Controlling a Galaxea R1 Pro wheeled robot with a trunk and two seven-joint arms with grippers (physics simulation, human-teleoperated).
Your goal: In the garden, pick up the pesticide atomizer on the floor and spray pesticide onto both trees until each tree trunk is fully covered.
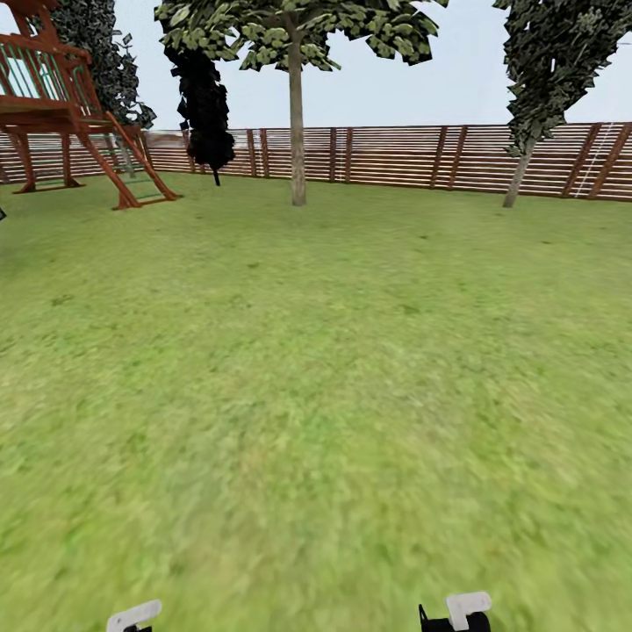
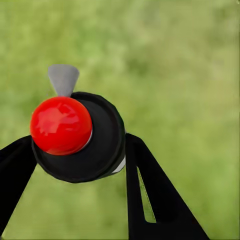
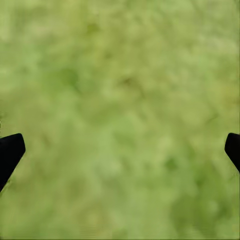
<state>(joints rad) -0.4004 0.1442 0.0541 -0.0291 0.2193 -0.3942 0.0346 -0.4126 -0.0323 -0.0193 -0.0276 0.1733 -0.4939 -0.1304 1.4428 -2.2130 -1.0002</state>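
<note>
My left gripper (image 2: 80,155) is shut on the pesticide atomizer (image 2: 95,145), a stubby black sprayer with a red knob and a grey nozzle, held over blurred grass. The right gripper (image 3: 120,150) is open, with only lawn between its black fingertips. In the head view, pale tips of the left gripper (image 1: 133,617) and the right gripper (image 1: 463,612) poke up at the bottom edge. Far ahead across the garden lawn stand the two trees: one trunk (image 1: 298,132) is upright at centre, and the other trunk (image 1: 518,174) leans at the right, in front of the fence.
A brown slatted fence (image 1: 395,156) closes the far side. A wooden play tower (image 1: 61,105) stands at the far left, with a narrow black tree (image 1: 204,105) beside it. Open grass (image 1: 316,395) stretches from me to the trees.
</note>
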